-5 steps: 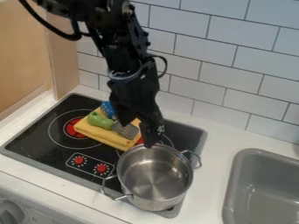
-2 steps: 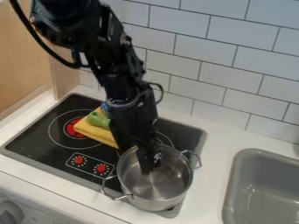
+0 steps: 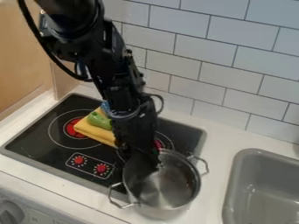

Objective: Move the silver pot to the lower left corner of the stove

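The black gripper [image 3: 146,164] hangs at the upper left part of the silver pot [image 3: 169,186], over its rim and partly inside it. The arm comes down from the upper left. Two wire handles stand out from the pot, one at its right and one at its lower left. The pot is at the near right corner of the black stove [image 3: 41,135], overhanging the white counter. Whether its base is raised or resting, I cannot tell.
A folded yellow cloth [image 3: 93,131] with a green object [image 3: 99,120] on top lies on the stove's back part, left of the arm. Two red knobs are at the stove's front. A grey sink [image 3: 262,188] is at the right, a tiled wall [image 3: 234,74] behind.
The gripper first lowered from behind the pot into it. Since then the pot has shifted a little right and toward the near edge, seemingly tilting, with the gripper at its rim.
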Motion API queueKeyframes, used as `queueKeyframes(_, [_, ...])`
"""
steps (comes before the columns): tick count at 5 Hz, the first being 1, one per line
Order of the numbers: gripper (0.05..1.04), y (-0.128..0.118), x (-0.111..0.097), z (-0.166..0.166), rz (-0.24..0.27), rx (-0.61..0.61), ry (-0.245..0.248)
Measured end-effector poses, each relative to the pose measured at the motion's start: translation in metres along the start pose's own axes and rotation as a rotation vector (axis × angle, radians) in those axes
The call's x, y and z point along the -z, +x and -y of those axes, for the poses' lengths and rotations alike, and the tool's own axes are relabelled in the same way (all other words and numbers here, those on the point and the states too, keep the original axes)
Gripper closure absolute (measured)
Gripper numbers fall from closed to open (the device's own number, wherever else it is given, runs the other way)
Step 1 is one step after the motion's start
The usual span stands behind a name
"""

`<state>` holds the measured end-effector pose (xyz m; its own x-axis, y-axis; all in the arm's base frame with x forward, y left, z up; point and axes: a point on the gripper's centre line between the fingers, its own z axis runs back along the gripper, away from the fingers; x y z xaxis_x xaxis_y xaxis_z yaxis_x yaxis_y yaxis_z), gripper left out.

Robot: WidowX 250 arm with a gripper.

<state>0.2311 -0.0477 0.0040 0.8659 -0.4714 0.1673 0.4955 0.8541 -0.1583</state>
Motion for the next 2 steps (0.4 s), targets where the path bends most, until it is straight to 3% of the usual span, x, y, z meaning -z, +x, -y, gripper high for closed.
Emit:
queueKeyframes(1, [0.949,-0.0012,0.0015,-0.0008,-0.010,-0.006,0.002])
queueKeyframes(2, [1.014,-0.0018,0.0011,-0.0025,-0.018,-0.010,0.013])
